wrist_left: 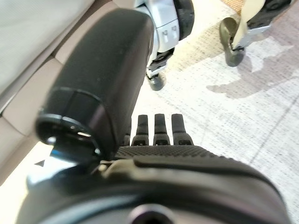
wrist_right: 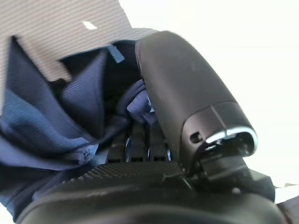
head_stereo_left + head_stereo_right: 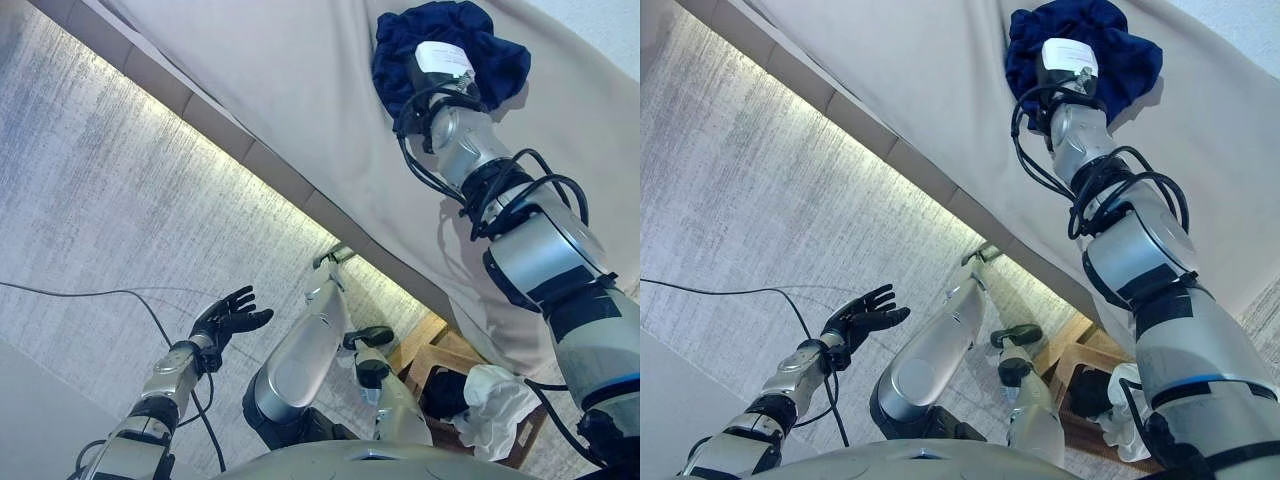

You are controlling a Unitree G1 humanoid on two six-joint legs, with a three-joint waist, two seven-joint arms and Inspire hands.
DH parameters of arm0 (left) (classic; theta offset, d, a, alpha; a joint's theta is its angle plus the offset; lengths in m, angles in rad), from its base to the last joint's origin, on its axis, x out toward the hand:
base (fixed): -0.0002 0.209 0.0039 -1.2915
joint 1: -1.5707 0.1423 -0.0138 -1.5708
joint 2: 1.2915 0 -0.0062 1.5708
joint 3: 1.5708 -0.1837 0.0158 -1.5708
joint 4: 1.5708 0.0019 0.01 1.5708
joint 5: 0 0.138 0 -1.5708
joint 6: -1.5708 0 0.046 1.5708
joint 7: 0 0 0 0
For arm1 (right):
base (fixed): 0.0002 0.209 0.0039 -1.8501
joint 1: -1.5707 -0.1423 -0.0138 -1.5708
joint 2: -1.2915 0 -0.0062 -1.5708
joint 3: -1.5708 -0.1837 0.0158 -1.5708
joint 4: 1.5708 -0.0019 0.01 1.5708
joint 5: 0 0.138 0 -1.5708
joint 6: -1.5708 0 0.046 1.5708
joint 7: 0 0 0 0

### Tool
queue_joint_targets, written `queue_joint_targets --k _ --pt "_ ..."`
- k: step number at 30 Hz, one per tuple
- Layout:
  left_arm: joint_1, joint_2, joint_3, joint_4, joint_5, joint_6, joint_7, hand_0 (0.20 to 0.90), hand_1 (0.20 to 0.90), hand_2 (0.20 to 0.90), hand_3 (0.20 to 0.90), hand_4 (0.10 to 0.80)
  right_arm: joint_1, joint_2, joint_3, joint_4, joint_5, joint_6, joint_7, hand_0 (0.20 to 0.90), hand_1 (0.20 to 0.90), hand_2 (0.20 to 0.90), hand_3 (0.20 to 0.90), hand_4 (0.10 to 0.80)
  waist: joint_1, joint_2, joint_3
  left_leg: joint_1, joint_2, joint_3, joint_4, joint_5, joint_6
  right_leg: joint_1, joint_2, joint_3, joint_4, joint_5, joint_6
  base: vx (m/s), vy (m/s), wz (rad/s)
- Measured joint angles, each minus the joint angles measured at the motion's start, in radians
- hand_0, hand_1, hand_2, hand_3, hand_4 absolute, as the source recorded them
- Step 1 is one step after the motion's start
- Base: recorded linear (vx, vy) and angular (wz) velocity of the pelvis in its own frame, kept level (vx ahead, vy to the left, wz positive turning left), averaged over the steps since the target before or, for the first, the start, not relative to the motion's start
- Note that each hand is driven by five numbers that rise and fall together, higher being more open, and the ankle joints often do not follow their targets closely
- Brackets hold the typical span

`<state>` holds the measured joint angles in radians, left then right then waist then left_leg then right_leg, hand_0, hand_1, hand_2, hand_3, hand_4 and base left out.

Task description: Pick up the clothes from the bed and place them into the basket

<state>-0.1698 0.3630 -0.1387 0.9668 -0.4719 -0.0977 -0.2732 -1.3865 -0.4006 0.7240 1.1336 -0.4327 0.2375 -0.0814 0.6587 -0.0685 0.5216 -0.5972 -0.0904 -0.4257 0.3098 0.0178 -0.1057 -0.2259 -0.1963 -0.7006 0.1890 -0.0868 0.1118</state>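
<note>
My right hand [image 2: 140,182] is buried in the crumpled, ribbed navy garment [image 3: 400,50] on the smooth beige bed sheet [image 3: 300,90]; its fingers are spread, but I cannot tell whether they are closing. My left hand [image 3: 228,318] hangs with fingers spread over pale streaked floor [image 3: 90,200]. White cloth [image 3: 495,405] sits bunched in the wooden basket [image 3: 432,358]

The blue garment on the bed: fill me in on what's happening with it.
The robot's right hand is stretched out over the bed and sits in the dark blue garment, its fingers buried in the folds, so a firm grip cannot be confirmed. The left hand hangs open and empty above the floor. The basket by the bed already holds a white cloth.
</note>
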Motion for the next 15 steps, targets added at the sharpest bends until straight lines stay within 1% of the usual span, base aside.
queue_joint_targets --k 5,7,10,11,12,14,15 --pt "0.009 0.001 0.000 -0.010 0.000 -0.022 0.001 0.900 0.900 0.900 0.900 0.800 -0.001 0.004 0.000 0.000 0.008 -0.001 -0.009 0.300 0.300 0.300 0.200 0.100 -0.002 0.000 0.000 0.000 0.005 0.005 0.009 -0.003 0.003 -0.003 0.001 0.004 0.006 -0.004 -0.002 0.012 -0.031 -0.04" --pt "0.009 0.001 0.000 -0.011 0.001 -0.029 0.002 0.900 0.900 0.900 0.900 0.800 -0.001 0.003 0.000 -0.001 0.026 0.001 -0.038 0.300 0.300 0.300 0.200 0.100 -0.005 -0.001 0.000 0.000 0.009 0.013 0.016 -0.003 0.003 -0.003 0.002 0.009 0.007 -0.003 -0.002 0.004 -0.038 -0.12" --pt "0.009 0.002 0.000 -0.011 0.001 -0.036 0.014 0.900 0.900 0.900 0.900 0.800 0.001 -0.012 -0.005 -0.066 0.103 0.008 -0.152 0.300 0.300 0.300 0.200 0.100 -0.019 -0.001 0.000 0.006 0.023 0.036 0.019 0.000 0.004 -0.002 0.003 0.019 0.004 -0.003 -0.002 0.003 -0.031 -0.25" --pt "0.009 0.002 0.000 -0.009 0.001 -0.036 0.025 0.900 0.900 0.900 0.900 0.800 0.001 -0.014 -0.009 -0.095 0.122 0.006 -0.207 0.300 0.300 0.300 0.200 0.100 -0.030 -0.001 0.000 0.017 0.029 0.050 0.020 0.000 0.005 0.002 0.004 0.032 0.003 0.000 -0.005 0.007 -0.034 -0.32" --pt "0.009 0.003 0.000 -0.006 0.001 -0.036 0.028 0.900 0.900 0.900 0.900 0.800 0.001 -0.015 -0.010 -0.105 0.129 0.006 -0.225 0.300 0.300 0.300 0.200 0.100 -0.033 -0.001 0.000 0.022 0.031 0.056 0.019 0.000 0.005 0.004 0.004 0.036 0.002 0.000 -0.006 0.008 -0.037 -0.36" --pt "0.011 0.005 0.001 0.002 0.001 -0.038 0.047 0.900 0.900 0.900 0.900 0.800 0.015 -0.038 -0.042 -0.181 0.149 -0.009 -0.341 0.300 0.300 0.300 0.200 0.100 -0.051 -0.003 0.000 0.061 0.048 0.083 0.015 0.002 0.011 0.035 0.014 0.062 -0.020 0.015 -0.015 0.013 -0.038 -0.39" --pt "0.011 0.006 0.006 0.004 0.001 -0.039 0.051 0.900 0.900 0.900 0.900 0.800 0.018 -0.057 -0.053 -0.214 0.157 -0.020 -0.382 0.300 0.300 0.300 0.200 0.100 -0.062 -0.004 0.000 0.079 0.056 0.094 0.014 -0.004 0.010 0.052 0.022 0.070 -0.037 0.025 -0.017 0.046 -0.036 -0.46"
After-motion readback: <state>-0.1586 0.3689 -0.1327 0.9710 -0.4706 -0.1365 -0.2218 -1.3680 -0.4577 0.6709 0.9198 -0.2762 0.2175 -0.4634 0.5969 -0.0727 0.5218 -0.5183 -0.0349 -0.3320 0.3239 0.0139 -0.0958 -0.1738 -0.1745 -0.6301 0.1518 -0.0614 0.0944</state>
